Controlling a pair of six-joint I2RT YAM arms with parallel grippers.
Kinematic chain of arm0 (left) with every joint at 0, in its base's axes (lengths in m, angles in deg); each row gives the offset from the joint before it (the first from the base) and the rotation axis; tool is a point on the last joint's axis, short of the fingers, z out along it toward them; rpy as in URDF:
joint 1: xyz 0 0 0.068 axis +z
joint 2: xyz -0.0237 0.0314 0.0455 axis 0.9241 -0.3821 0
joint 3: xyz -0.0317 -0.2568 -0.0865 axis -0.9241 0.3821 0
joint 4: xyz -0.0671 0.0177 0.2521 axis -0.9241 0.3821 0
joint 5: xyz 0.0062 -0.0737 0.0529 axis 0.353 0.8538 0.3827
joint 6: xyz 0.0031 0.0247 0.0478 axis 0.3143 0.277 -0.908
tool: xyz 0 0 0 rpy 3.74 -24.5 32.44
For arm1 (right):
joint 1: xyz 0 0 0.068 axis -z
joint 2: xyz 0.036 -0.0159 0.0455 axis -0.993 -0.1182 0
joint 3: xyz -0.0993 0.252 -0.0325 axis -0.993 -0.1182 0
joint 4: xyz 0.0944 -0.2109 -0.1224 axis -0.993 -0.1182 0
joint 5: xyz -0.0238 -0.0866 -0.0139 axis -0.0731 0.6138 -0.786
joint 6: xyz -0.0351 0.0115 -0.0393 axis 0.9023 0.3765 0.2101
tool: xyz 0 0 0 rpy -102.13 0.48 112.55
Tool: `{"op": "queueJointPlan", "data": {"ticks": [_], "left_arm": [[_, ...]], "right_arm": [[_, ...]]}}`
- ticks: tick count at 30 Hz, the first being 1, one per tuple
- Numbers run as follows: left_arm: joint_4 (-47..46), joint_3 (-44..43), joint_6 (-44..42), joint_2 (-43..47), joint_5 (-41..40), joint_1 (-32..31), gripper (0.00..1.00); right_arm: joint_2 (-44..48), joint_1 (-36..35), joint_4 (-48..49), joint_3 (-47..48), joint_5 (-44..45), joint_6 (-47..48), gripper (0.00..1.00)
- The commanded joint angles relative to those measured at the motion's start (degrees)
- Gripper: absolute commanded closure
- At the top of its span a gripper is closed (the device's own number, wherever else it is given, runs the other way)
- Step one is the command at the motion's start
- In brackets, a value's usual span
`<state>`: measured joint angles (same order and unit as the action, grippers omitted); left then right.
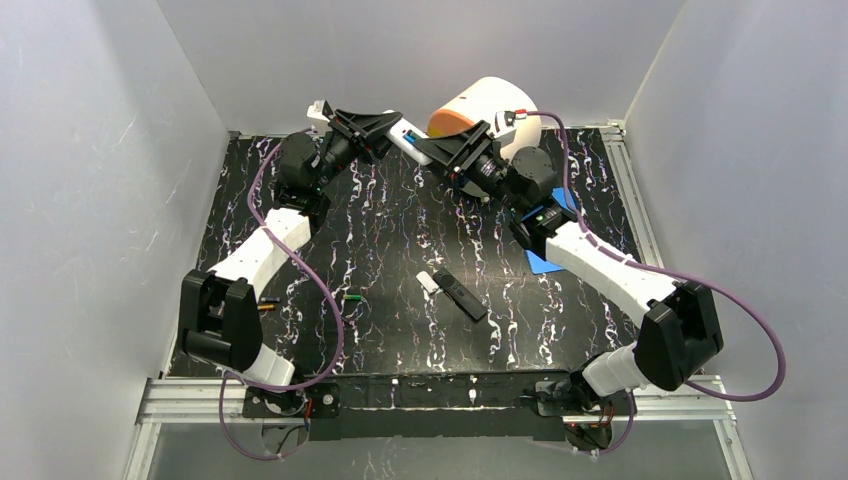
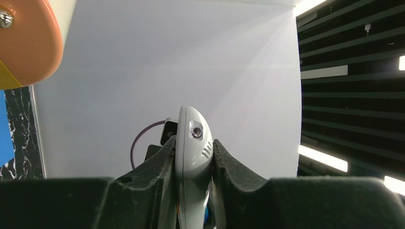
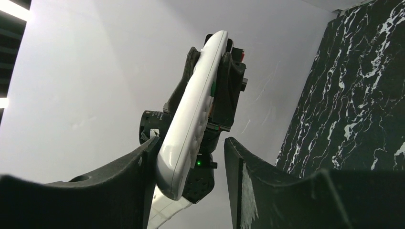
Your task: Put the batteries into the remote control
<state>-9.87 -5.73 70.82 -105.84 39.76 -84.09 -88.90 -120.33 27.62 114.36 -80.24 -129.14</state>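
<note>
- Top view: the left gripper and right gripper meet at upper centre over a white remote, held off the table. A green battery and an orange battery lie lower left, and a black remote lies at centre.
- Left wrist view: the left gripper has its jaws clamped on the white remote, bottom centre.
- Right wrist view: the right gripper has its jaws parted around the white remote, with a gap at the right-hand finger.
</note>
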Motion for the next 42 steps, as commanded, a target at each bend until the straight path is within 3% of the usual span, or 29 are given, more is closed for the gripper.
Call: {"op": "queueJointPlan", "data": {"ticks": [1,8,13,14,19,25,30,34,38,42], "left_arm": [[-3.9,-1.7,-1.4,1.9,1.1,-0.4,1.00],[-3.7,-1.9,-5.0,2.4,1.2,-0.3,1.00],[-0.4,-0.8,-10.3,4.1,0.8,0.1,1.00],[0.0,-0.6,-11.3,4.1,0.9,0.2,1.00],[1.4,0.1,-15.1,4.6,1.9,0.5,1.00],[2.5,1.4,-20.5,5.8,4.4,1.6,1.00],[7.0,1.5,-28.5,7.4,8.4,2.4,1.00],[13.9,1.9,-33.7,9.1,8.9,2.8,1.00],[19.2,1.9,-36.4,9.5,7.6,3.0,1.00],[22.5,1.4,-36.8,9.3,7.1,3.1,1.00]], "right_arm": [[0.6,0.2,-10.5,2.2,2.5,3.6,0.44],[1.0,0.3,-19.2,3.6,4.4,6.4,0.56],[1.3,0.3,-24.1,6.2,5.0,9.7,0.58],[1.4,0.3,-24.0,6.3,4.5,10.0,0.55],[2.9,0.7,-17.7,4.9,1.6,9.3,0.17],[6.4,4.0,-8.7,1.3,-2.1,8.3,0.02],[8.0,5.1,-15.5,4.4,-8.3,23.3,0.01],[3.5,4.8,-36.4,16.3,-14.0,44.0,0.01],[-0.8,2.8,-51.7,25.3,-8.8,57.5,0.02],[-3.4,-0.2,-56.2,30.0,-4.1,64.1,0.02]]}}
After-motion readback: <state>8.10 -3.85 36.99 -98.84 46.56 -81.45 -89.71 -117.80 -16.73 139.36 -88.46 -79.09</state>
